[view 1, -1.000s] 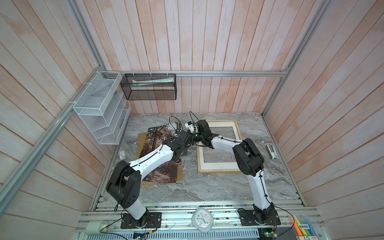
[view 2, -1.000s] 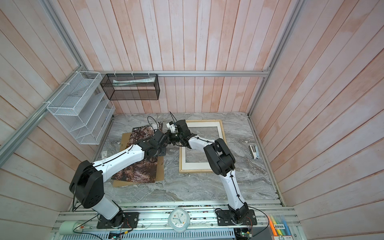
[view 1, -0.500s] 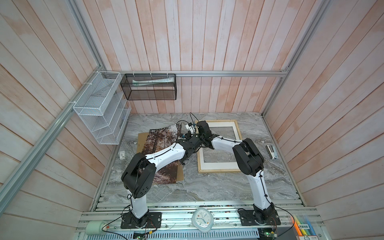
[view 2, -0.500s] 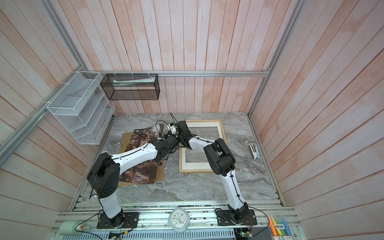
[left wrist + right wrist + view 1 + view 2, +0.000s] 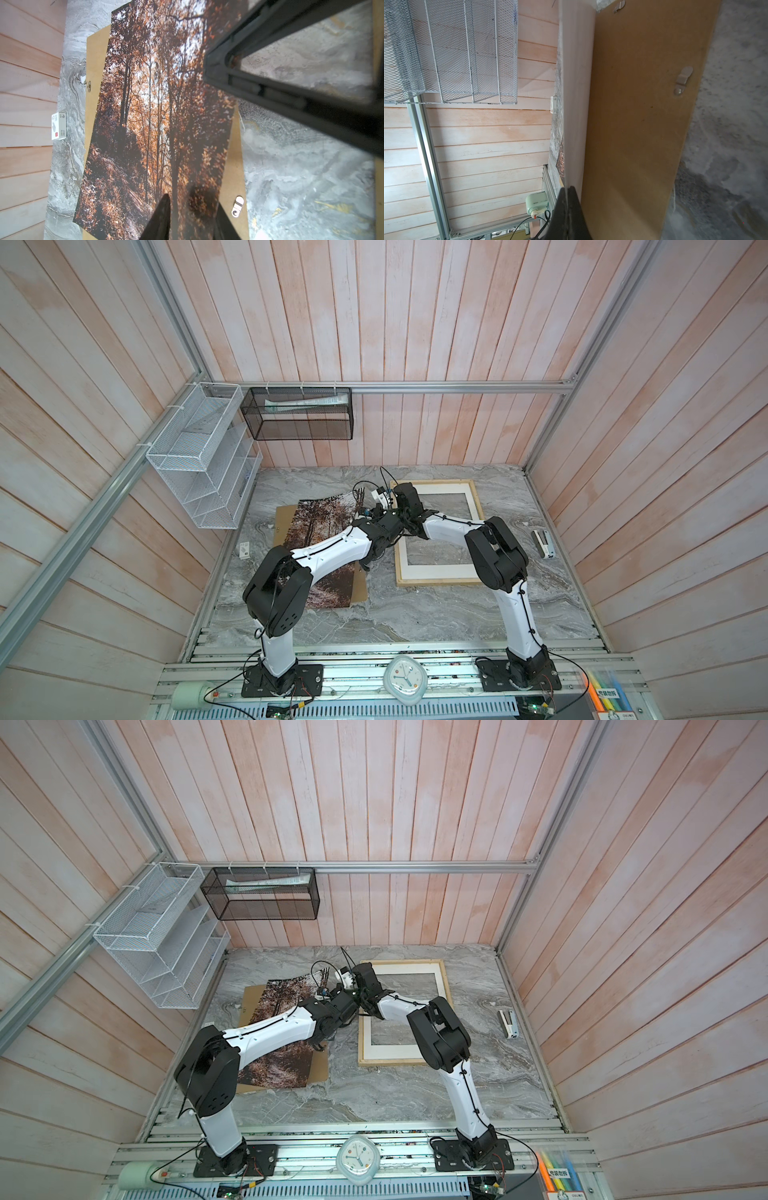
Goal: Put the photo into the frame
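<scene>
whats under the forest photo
A brown backing board lies under the photo, its edges and metal clips showing. The lifted side bares more board; the rest is covered by the photo.

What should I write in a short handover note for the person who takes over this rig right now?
Right gripper: shut on an edge of the photo, whose white back faces its camera.
Left gripper: jaws apart over the photo, seemingly holding nothing.
Photo: one side lifted, the rest on the brown backing board, beside the frame.
Done: photo gripped. Left to do: move it over and lay it in the frame.
</scene>
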{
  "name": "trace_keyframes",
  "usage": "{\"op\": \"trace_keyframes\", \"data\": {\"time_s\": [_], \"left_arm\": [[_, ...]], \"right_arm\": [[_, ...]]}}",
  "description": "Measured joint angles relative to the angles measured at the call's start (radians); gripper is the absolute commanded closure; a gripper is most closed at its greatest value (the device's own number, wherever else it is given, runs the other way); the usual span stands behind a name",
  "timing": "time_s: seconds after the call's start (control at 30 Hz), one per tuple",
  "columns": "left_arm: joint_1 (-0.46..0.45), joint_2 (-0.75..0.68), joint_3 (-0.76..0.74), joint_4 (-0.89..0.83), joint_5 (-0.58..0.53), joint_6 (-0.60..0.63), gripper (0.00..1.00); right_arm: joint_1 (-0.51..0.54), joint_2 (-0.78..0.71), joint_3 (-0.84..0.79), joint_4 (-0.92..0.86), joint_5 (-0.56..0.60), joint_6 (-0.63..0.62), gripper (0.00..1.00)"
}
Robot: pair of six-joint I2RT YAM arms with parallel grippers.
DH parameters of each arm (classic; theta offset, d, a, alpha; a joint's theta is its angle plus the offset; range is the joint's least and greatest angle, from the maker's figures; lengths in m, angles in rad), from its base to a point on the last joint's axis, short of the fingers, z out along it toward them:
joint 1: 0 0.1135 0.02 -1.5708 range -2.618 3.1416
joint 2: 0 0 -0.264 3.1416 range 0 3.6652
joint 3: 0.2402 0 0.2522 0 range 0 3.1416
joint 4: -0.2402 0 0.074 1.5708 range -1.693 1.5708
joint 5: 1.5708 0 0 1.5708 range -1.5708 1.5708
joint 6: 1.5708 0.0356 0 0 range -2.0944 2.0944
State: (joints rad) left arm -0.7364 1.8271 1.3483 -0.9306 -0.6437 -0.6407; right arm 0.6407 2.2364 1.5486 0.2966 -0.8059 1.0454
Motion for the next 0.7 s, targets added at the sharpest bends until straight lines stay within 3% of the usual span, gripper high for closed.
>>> {"op": "trace_keyframes", "data": {"time_s": [0.7], "left_arm": [[-0.004, 0.018, 0.000, -0.007, -0.024, 0.001, 0.76]], "right_arm": [[0.000, 0.000, 0.000, 0.003, -0.003, 0.002, 0.99]]}}
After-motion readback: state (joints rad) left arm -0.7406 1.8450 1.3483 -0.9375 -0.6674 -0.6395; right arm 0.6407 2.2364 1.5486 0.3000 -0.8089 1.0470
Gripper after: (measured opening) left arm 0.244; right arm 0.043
